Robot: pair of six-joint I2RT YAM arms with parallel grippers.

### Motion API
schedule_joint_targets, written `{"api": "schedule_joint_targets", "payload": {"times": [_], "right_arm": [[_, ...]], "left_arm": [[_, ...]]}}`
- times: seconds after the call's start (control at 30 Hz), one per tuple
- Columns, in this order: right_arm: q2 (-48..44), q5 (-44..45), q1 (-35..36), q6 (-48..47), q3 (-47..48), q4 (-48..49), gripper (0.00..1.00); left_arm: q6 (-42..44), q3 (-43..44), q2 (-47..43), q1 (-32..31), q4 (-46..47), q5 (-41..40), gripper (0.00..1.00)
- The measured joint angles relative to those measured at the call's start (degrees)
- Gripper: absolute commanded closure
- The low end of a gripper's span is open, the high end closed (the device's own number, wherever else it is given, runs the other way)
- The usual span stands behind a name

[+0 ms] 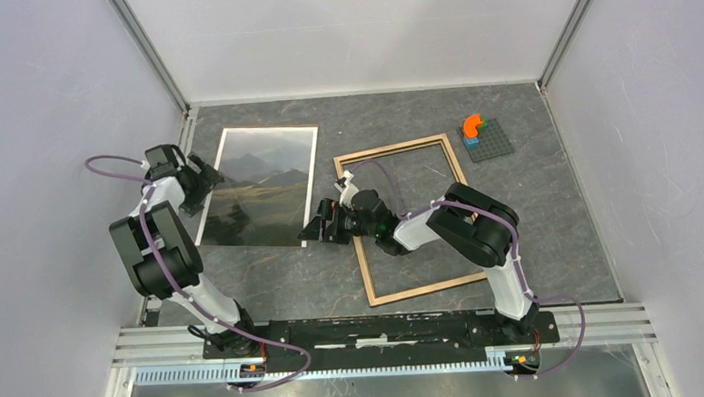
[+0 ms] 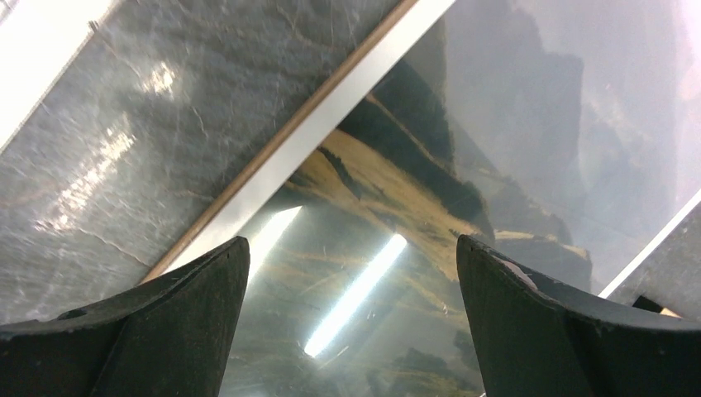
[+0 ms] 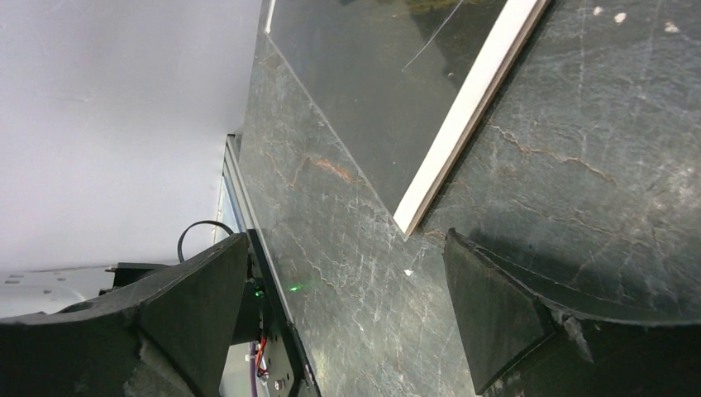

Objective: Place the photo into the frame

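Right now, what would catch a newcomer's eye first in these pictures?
The glossy mountain photo lies flat left of centre, with the open left gripper at its left edge and the open right gripper at its near right corner. The empty frame lies just right.

Your top view looks down from above and behind the arm bases, taking in the whole dark grey marbled table (image 1: 550, 234). Both wrist views sit low and close: the left faces the glossy mountain-landscape photo (image 2: 496, 124) and its edge, the right its near corner
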Motion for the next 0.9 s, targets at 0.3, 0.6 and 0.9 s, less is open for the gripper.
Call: {"api": "schedule_joint_targets", "payload": {"times": [0.3,0.6,0.9], "right_arm": [[0.85,-0.96,-0.44,0.09,0.44,0.85,0.07],[1.29,-1.14,-0.74,0.28,0.63,0.90,0.07],[3.04,-1.29,-0.74,1.14,2.51,1.22,0.07]], "left_arm": [[1.07,3.80,4.02,2.97,0.79,1.62,0.00],[1.03,4.83,8.13,3.52,0.83,3.19,0.00],[0.92,3.30,6.80,3.52,0.92,2.89,0.00]]}}
